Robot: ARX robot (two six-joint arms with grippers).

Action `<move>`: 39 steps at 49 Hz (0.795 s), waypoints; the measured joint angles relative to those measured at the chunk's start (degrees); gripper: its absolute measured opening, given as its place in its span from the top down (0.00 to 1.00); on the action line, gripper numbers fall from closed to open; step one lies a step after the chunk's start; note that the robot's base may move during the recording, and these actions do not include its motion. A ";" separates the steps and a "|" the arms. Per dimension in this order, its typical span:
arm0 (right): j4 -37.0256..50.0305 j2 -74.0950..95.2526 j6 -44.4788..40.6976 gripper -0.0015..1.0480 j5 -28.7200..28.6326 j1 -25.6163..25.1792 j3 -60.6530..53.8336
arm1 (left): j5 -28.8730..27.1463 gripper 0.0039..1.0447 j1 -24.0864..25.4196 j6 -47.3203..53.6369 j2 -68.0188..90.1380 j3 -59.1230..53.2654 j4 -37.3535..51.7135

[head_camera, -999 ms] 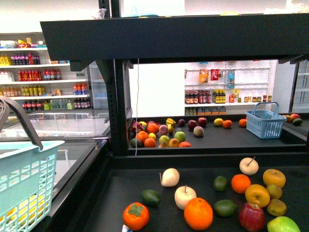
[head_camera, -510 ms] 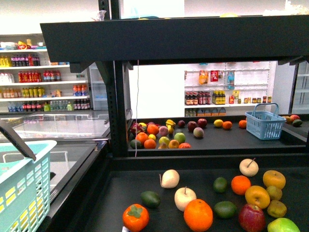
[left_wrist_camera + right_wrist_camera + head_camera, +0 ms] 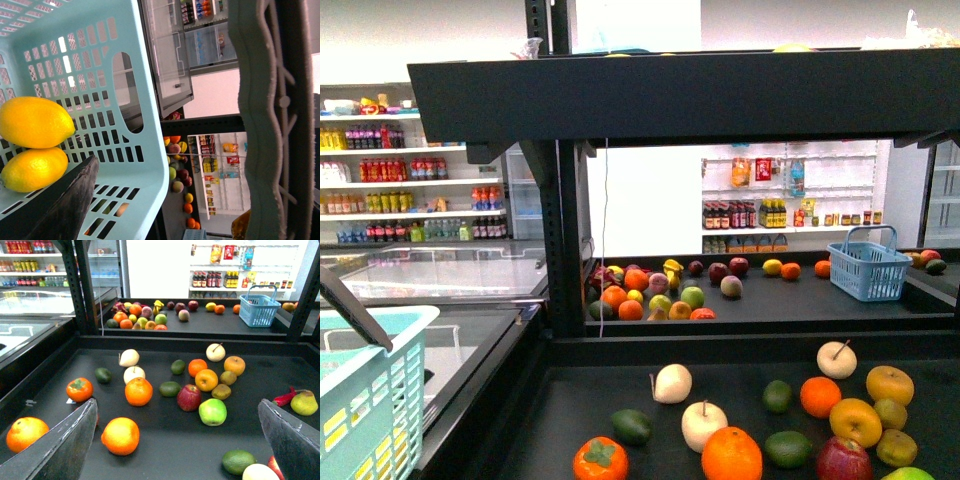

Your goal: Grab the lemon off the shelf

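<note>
The right gripper point(image 3: 180, 440) is hovering with jaws spread wide, holding nothing, over the fruit-covered shelf point(image 3: 165, 435). The left gripper is open. Two lemons point(image 3: 35, 122) are lying touching inside the teal basket point(image 3: 145, 165).

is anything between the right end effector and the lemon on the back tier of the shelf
Yes: a red apple, an orange and the black ledge between tiers lie between the open right end effector and the lemon.

The teal basket point(image 3: 365, 400) has sunk lower and further left in the front view
</note>
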 joint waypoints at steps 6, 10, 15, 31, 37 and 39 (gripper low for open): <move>0.00 0.00 0.00 0.07 0.00 0.00 0.00 | 0.24 0.07 -0.11 1.55 -3.26 -0.83 -3.56; 0.00 0.00 0.00 0.07 0.00 0.00 0.00 | 0.22 0.07 -0.11 2.47 -4.48 -1.29 -4.59; 0.00 0.00 0.00 0.07 0.00 0.00 0.00 | 0.07 0.07 0.02 3.30 -4.83 -1.68 -4.57; 0.00 0.00 0.00 0.07 0.00 0.00 0.00 | -0.07 0.07 1.29 0.70 1.14 1.42 -0.24; 0.00 0.00 0.00 0.07 0.00 0.00 0.00 | 0.39 0.07 1.36 -1.75 3.85 3.91 -0.31; 0.00 0.00 0.00 0.07 0.00 0.00 0.00 | 0.83 0.07 1.36 -2.25 4.42 4.90 -0.81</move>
